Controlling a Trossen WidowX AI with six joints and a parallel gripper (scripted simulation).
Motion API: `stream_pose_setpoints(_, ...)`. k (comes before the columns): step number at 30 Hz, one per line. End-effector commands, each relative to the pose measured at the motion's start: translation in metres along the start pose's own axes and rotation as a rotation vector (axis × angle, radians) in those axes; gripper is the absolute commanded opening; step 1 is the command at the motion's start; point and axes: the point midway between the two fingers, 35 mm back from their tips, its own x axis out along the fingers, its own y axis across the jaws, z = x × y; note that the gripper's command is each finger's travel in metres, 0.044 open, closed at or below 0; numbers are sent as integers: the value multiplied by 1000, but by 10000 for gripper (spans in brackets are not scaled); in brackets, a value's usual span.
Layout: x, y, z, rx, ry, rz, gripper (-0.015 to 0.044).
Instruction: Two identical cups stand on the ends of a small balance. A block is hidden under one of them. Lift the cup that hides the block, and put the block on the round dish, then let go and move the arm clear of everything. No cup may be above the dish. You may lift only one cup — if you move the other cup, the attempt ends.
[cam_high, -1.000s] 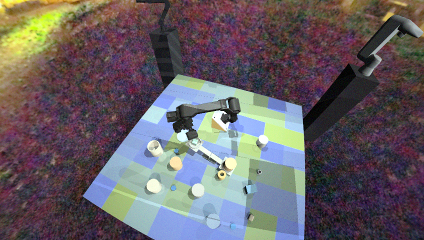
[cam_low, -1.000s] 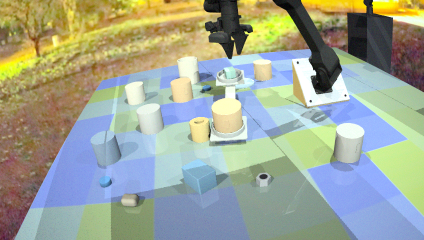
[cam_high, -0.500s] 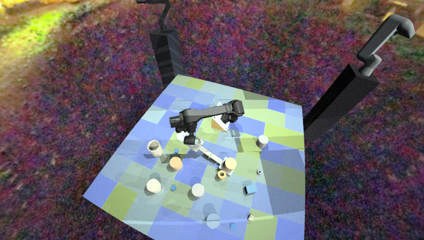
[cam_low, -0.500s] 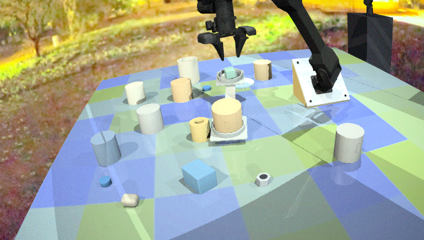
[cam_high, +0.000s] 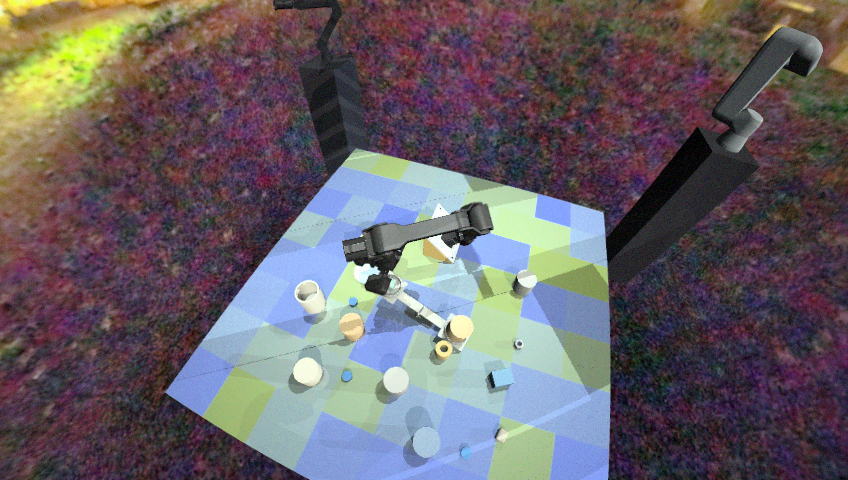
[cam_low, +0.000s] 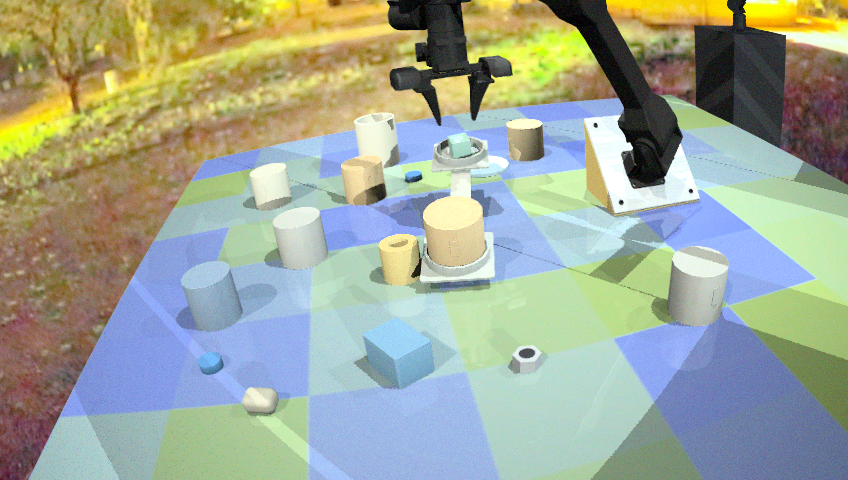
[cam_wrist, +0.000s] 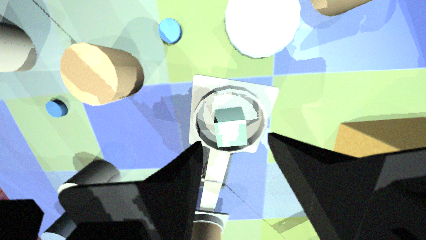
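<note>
My gripper (cam_low: 457, 121) (cam_wrist: 234, 142) is open and empty, pointing down above the uncovered end of the white balance (cam_high: 419, 310) (cam_low: 460, 184) (cam_wrist: 216, 175). The teal block (cam_low: 459, 145) (cam_wrist: 231, 131) sits inside the ring there, below my fingertips. A tan cup (cam_high: 460, 328) (cam_low: 454, 231) (cam_wrist: 206, 231) stands on the balance's other end. A matching tan cup (cam_low: 525, 139) (cam_wrist: 340, 4) stands on the table beyond the round dish; the arm hides it in the top view. The pale round dish (cam_high: 361, 273) (cam_low: 496, 166) (cam_wrist: 262, 22) has nothing on it.
A yellow hollow cylinder (cam_high: 443, 349) (cam_low: 399, 259) stands close beside the balance's cup end. Another tan cylinder (cam_high: 351, 327) (cam_low: 363, 180) (cam_wrist: 95, 75), a small blue disc (cam_high: 352, 301) (cam_low: 412, 176) (cam_wrist: 170, 31) and a white hollow cup (cam_high: 310, 297) (cam_low: 377, 139) are nearby. The arm's wedge mount (cam_low: 598, 172) (cam_wrist: 380, 137) is close by.
</note>
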Motion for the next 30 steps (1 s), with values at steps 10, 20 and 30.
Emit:
stream_pose_setpoints(10, 20, 1, -3, 3, 4, -1, 260)
stream_pose_setpoints(20, 37, 1, -3, 4, 5, 0, 260)
stream_pose_setpoints(30, 46, 1, -3, 4, 5, 1, 181)
